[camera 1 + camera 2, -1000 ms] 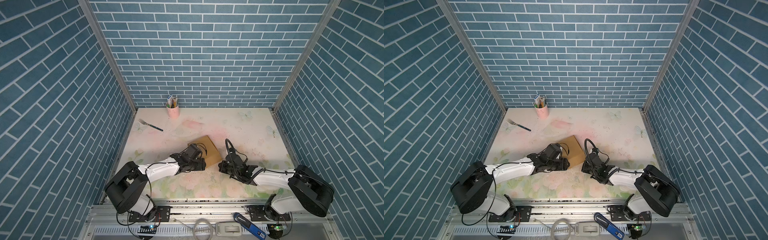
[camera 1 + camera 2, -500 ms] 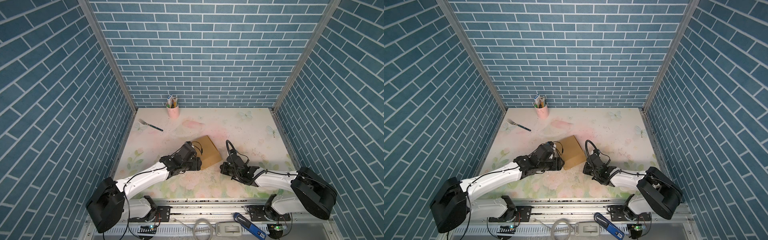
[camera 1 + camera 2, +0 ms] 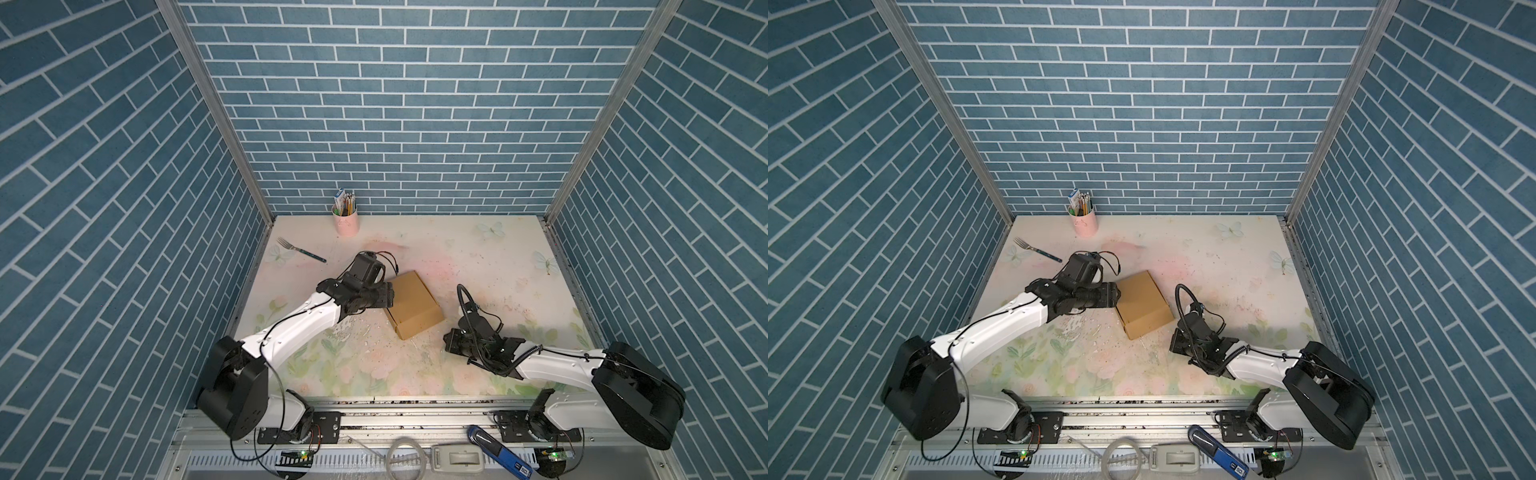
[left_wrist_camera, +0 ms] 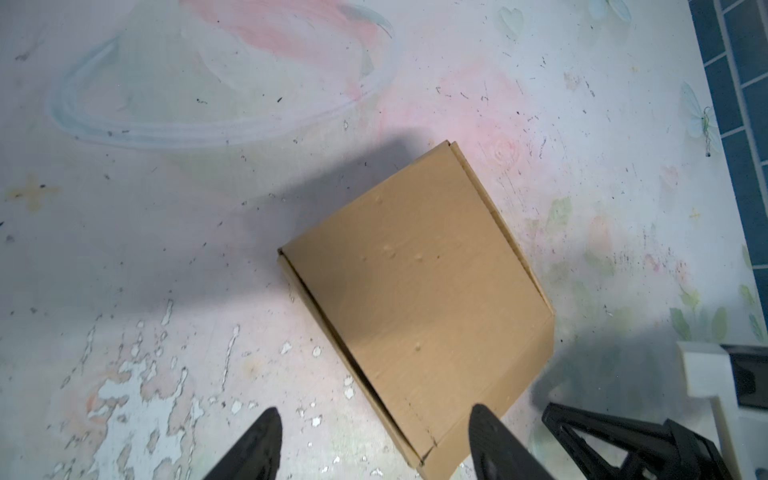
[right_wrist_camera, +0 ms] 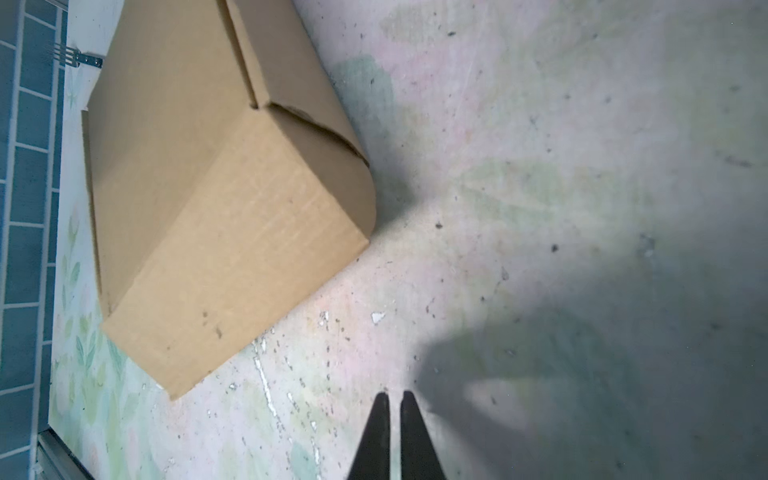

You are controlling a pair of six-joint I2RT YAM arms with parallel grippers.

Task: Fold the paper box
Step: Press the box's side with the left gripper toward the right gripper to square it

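Observation:
The paper box [image 3: 413, 303] is a closed brown cardboard mailer lying flat, mid-table in both top views [image 3: 1144, 303]. My left gripper [image 3: 388, 295] hovers at its left edge, open. In the left wrist view the gripper [image 4: 376, 415] straddles the box's [image 4: 415, 299] near corner, one fingertip [image 4: 482, 415] over the cardboard and the other over bare table; nothing is gripped. My right gripper [image 3: 446, 343] sits low on the table, front right of the box and apart from it. In the right wrist view it [image 5: 392, 397] is shut and empty, with the box [image 5: 216, 199] well ahead.
A pink cup of pencils [image 3: 345, 222] stands at the back wall. A fork [image 3: 301, 249] lies back left. Blue brick walls close in three sides. A blue-handled tool [image 3: 498, 453] lies on the front rail. The right arm's wrist [image 4: 623, 440] shows beside the box.
My left arm has stretched out and its gripper has slid back along the box's left side. The right gripper has drawn slightly away from the box. The box has not moved.

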